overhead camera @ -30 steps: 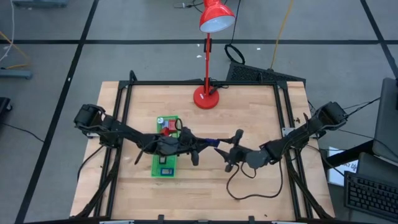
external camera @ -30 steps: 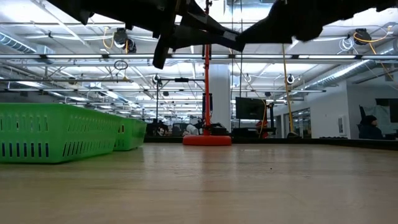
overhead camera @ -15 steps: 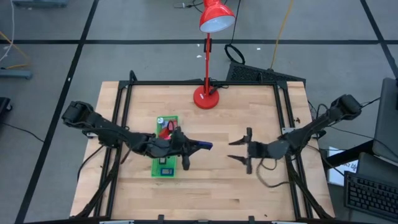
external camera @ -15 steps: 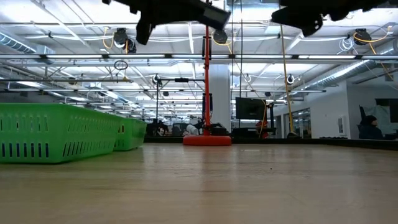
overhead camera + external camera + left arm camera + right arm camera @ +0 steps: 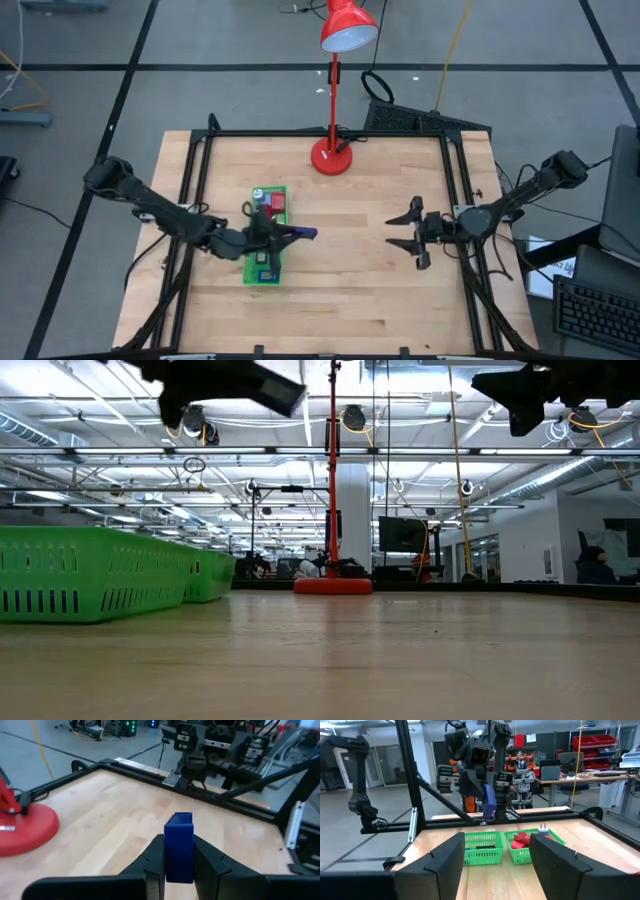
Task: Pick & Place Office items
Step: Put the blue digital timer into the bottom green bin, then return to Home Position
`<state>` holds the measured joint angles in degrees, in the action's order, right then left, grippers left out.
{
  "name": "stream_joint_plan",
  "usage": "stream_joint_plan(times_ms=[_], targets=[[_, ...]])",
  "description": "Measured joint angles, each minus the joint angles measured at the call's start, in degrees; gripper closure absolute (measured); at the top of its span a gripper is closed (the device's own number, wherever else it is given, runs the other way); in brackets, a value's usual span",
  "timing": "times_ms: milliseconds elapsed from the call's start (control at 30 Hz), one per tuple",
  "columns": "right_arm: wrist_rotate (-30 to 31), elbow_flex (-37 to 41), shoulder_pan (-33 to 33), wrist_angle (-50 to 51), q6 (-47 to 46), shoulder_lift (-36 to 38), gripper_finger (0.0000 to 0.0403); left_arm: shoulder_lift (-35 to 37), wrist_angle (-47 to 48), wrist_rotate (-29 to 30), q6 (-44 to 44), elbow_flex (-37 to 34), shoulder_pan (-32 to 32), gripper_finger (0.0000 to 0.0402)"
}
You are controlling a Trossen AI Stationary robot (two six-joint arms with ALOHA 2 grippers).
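Note:
My left gripper [image 5: 290, 235] hangs above the middle of the two end-to-end green baskets [image 5: 252, 262], shut on a small blue block [image 5: 305, 233]. The right wrist view shows that block [image 5: 490, 802] high above the table. Red blocks [image 5: 277, 206] lie in the far basket and a dark rectangle with a blue face [image 5: 265, 272] in the near one. My right gripper [image 5: 412, 232] hovers open over the right part of the table, its fingers spread wide [image 5: 492, 865]. My left gripper pinches the blue block by its two long sides [image 5: 171, 862] between its fingers [image 5: 154, 856]. The fingers lie level and point toward the table's right edge. The block's front end [image 5: 179, 822] sticks out past the fingertips. It is lifted clear above the baskets and table.
A tall red desk lamp stands on its round base [image 5: 331, 156] at the table's far middle, its pole rising in the low view [image 5: 332, 480]. A black frame rail [image 5: 455, 180] runs around the table. Bare wood [image 5: 350, 270] lies between the two arms.
My left gripper has drawn back from the table's middle toward the left edge, carrying the blue block toward the green baskets. My right gripper has pulled away toward the right edge, so the gap between the two arms has widened.

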<state>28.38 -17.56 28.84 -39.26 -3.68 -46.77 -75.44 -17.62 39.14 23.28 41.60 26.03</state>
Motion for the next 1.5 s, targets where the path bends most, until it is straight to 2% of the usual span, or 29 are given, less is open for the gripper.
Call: stream_joint_plan(times_ms=[200,333,567,833,1033,1267,1500], targets=[[0.22,0.17,0.00,0.06,1.16,0.33,0.0193,9.42,-0.01,-0.54,4.94,-10.38,3.02,0.0338],[1.83,0.17,0.00,0.10,1.75,0.27,0.0193,14.92,-0.35,-5.55,9.84,-17.95,6.36,0.0340],[1.86,0.17,-0.02,0.41,1.79,0.25,0.0193,16.24,-0.44,-6.26,25.61,-27.99,12.07,0.0334],[1.90,0.17,-0.50,0.30,2.80,0.25,0.0193,16.22,-0.99,-5.64,33.92,-31.06,14.00,0.0339],[1.86,0.17,-1.44,1.48,2.19,0.25,0.0193,16.22,-0.59,-6.38,33.45,-31.06,13.98,0.0295],[1.64,0.17,-1.44,1.81,2.90,0.25,0.0193,16.24,-2.91,-12.08,31.68,-31.08,13.95,0.0254],[1.62,0.17,-1.44,1.76,2.88,0.25,0.0193,21.16,-10.00,-15.47,17.00,-31.08,13.76,0.0245]])
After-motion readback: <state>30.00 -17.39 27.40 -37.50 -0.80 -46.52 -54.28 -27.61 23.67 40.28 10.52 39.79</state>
